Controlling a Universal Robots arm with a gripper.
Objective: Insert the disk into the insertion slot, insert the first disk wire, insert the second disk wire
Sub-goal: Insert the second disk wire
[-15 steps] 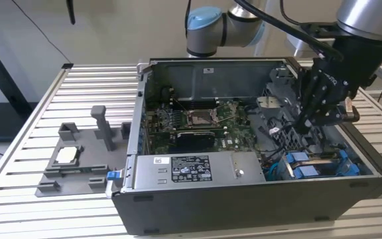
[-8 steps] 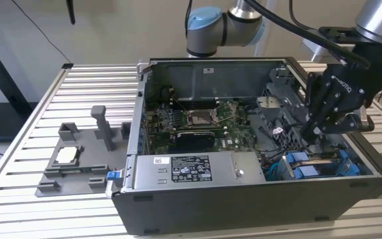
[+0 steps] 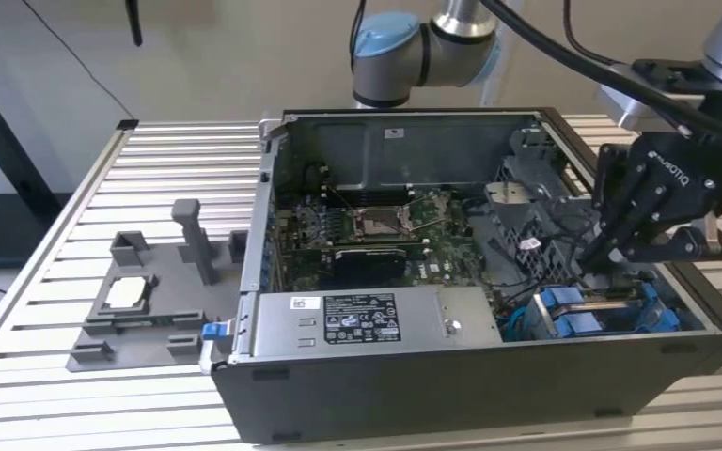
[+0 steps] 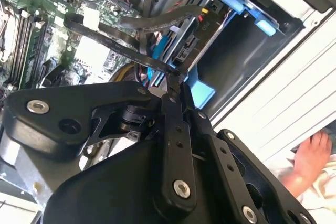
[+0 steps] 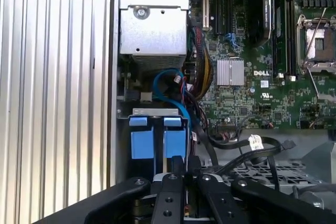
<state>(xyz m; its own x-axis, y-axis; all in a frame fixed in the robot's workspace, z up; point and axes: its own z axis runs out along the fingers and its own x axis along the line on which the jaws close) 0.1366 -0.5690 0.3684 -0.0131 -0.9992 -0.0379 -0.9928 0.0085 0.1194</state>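
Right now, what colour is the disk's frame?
Bright blue; the disk's frame shows best in the first wrist view.

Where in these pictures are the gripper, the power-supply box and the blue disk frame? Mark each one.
gripper [image 3: 597, 258]: exterior view, between its fingertips inside the case.
power-supply box [image 3: 349, 322]: exterior view, on its labelled top face.
blue disk frame [image 5: 158, 142]: first wrist view, on its blue tabs.

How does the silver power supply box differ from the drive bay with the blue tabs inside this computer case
The power supply box is bare silver metal with a white printed label on top; the drive bay is grey-blue plastic carrying bright blue tabs. The box sits toward the exterior view's left along the case's near wall, the bay at the right corner, beneath the tool. Both sit inside the open case.
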